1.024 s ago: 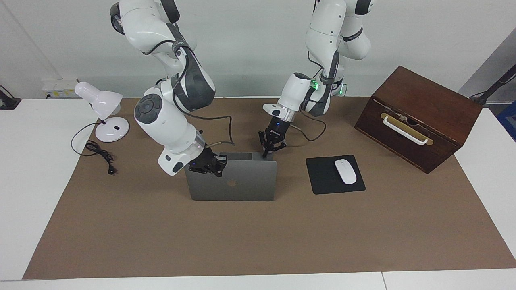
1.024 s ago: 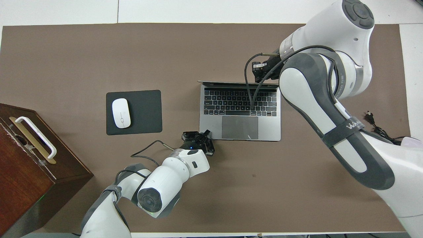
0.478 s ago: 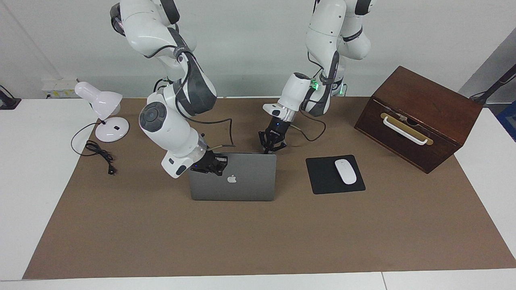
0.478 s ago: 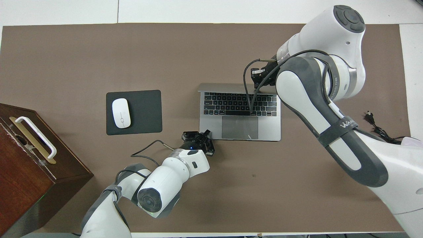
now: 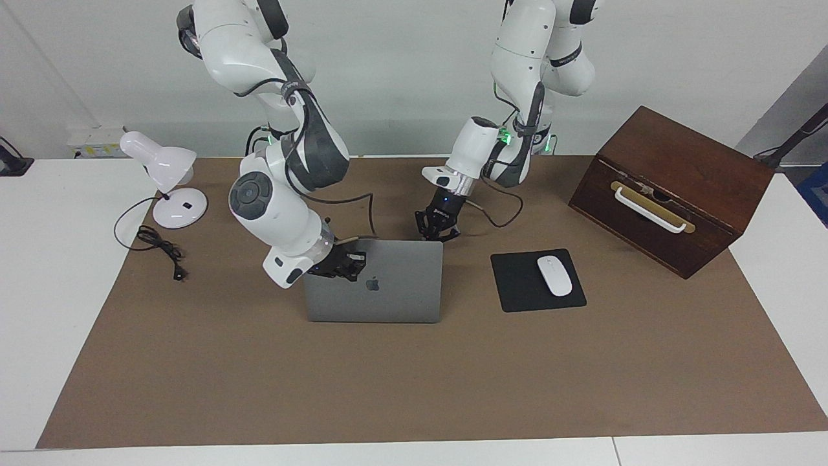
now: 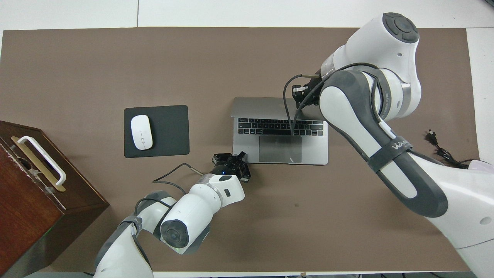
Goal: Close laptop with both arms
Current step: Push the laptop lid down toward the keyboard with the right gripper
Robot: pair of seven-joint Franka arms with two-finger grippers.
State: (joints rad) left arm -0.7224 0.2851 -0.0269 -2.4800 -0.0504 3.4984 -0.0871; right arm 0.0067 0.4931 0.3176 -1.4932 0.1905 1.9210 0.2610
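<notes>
The silver-grey laptop point(image 5: 388, 294) stands in the middle of the brown mat with its lid part way down, the logo facing away from the robots. In the overhead view the lid point(image 6: 256, 106) leans over the top keyboard rows. My right gripper point(image 5: 349, 264) is against the lid's top edge at the corner toward the right arm's end; it also shows in the overhead view point(image 6: 300, 94). My left gripper point(image 5: 438, 234) is at the base's corner nearest the robots, toward the left arm's end, also in the overhead view point(image 6: 236, 157). The lid hides its tips in the facing view.
A black mouse pad point(image 5: 521, 288) with a white mouse point(image 5: 555, 275) lies beside the laptop toward the left arm's end. A dark wooden box point(image 5: 673, 188) stands at that end. A white desk lamp point(image 5: 162, 169) and its cable are at the right arm's end.
My right gripper has moved toward the robots with the lid's top edge. The lid has tipped further over the keyboard. My left gripper has stayed at the base's corner.
</notes>
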